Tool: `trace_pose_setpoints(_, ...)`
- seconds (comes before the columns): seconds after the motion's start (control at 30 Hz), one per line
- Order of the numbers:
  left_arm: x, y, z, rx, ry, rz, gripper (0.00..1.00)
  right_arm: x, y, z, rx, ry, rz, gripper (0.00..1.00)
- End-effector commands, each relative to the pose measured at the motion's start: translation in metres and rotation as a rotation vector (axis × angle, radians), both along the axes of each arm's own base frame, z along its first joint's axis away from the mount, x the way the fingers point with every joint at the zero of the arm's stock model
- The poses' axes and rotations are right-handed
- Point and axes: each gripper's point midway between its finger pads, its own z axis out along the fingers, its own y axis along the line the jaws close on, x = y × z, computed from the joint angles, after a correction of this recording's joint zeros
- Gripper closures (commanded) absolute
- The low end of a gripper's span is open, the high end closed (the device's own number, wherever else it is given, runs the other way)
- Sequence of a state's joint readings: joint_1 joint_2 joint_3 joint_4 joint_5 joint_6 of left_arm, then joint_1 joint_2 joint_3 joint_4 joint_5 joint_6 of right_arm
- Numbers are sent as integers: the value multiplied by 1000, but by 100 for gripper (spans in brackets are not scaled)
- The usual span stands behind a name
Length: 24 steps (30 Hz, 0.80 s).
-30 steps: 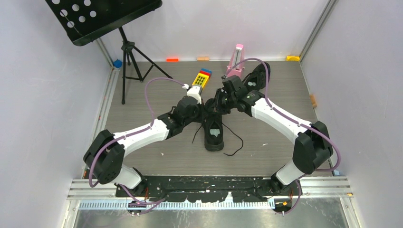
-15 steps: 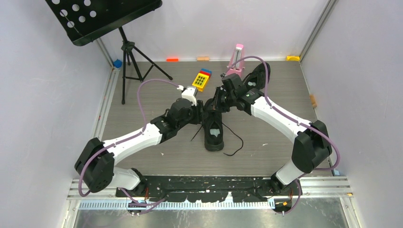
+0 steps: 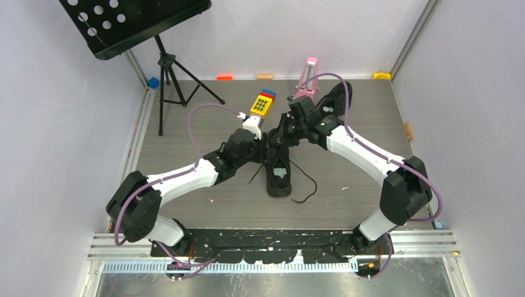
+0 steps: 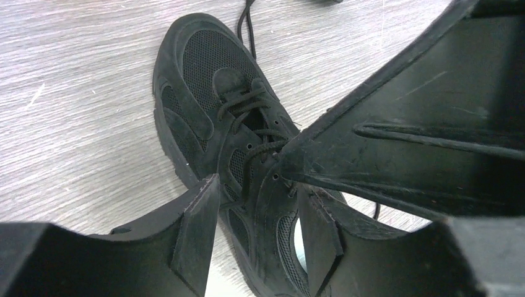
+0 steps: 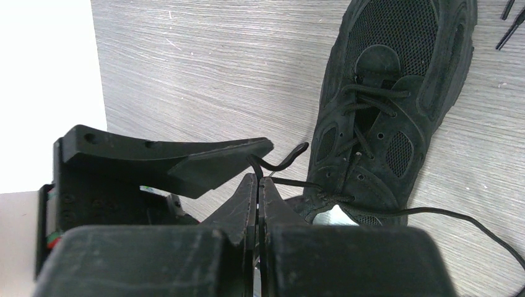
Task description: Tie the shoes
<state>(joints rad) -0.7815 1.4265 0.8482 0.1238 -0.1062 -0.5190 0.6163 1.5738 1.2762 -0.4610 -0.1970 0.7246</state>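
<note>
One black shoe [image 3: 278,172] lies mid-table, its pale insole patch showing. The second shoe [image 3: 335,99] lies at the back right, partly hidden by the right arm. My right gripper [image 3: 280,134] hovers over the near shoe's laced top; in the right wrist view it [image 5: 257,185] is shut on a thin black lace [image 5: 282,163] that runs to the shoe [image 5: 384,111]. My left gripper [image 3: 264,146] is just left of it. In the left wrist view it [image 4: 257,229] is open, straddling the shoe's [image 4: 210,80] side, holding nothing. Loose lace ends [image 3: 306,190] trail on the floor.
A black music stand [image 3: 166,68] stands at the back left. A yellow keypad toy [image 3: 262,104] and a pink metronome [image 3: 307,75] sit behind the grippers. Small coloured blocks [image 3: 225,78] line the back wall. The right gripper's finger [image 4: 402,136] crowds the left wrist view.
The left arm's elbow swung out to the left, then came back; its gripper stays beside the shoe's top. The right gripper has held still on the lace.
</note>
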Motion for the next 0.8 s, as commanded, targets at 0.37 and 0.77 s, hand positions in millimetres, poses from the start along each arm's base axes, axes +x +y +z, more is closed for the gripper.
trace_pose_setpoints(0.37, 21, -22, 24, -140, -86, 48, 74, 7, 8, 21, 45, -60, -1, 100)
trace_pose_setpoints(0.77, 15, -8, 1, -54, -63, 55, 100, 10, -14, 26, 0, -119, -85, 100)
